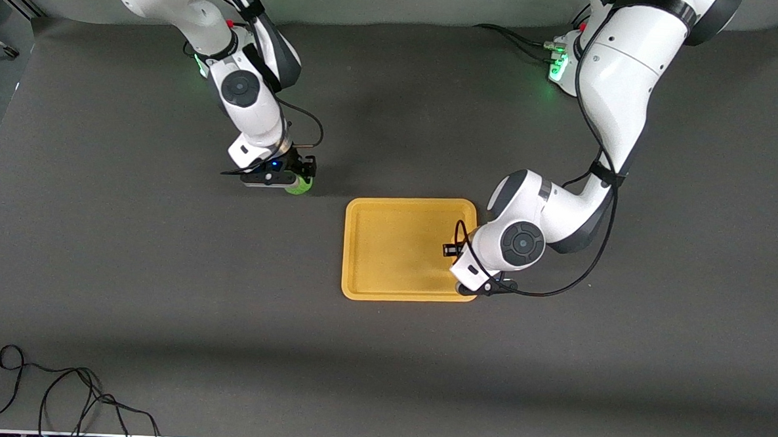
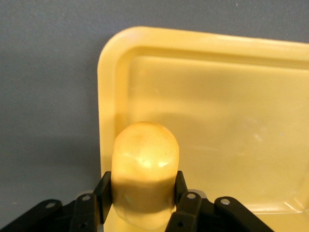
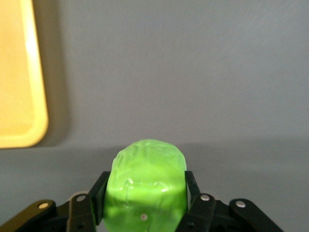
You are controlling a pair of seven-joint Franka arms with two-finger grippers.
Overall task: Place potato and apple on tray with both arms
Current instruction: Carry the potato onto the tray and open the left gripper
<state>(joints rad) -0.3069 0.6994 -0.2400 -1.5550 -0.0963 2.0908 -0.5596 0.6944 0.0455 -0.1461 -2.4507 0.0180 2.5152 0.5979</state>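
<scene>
While the left gripper [image 2: 142,203] pinches the potato [image 2: 145,169] over the tray [image 2: 217,96], the right gripper [image 3: 145,203] clasps the apple [image 3: 146,186].

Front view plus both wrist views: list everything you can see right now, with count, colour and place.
tray: one, orange-yellow, on the table between the two arms' ends, nothing resting on it yet.
potato: one, yellow-orange, held in the left pincer over the tray's corner.
apple: one, bright green, held in the right pincer over the table mat, beside the tray toward the right arm's end.
table mat: one, dark grey, under everything.
loose cable: one, black, on the mat's edge nearest the front camera.
left pincer: black, shut on the potato.
right pincer: black, shut on the apple.
</scene>
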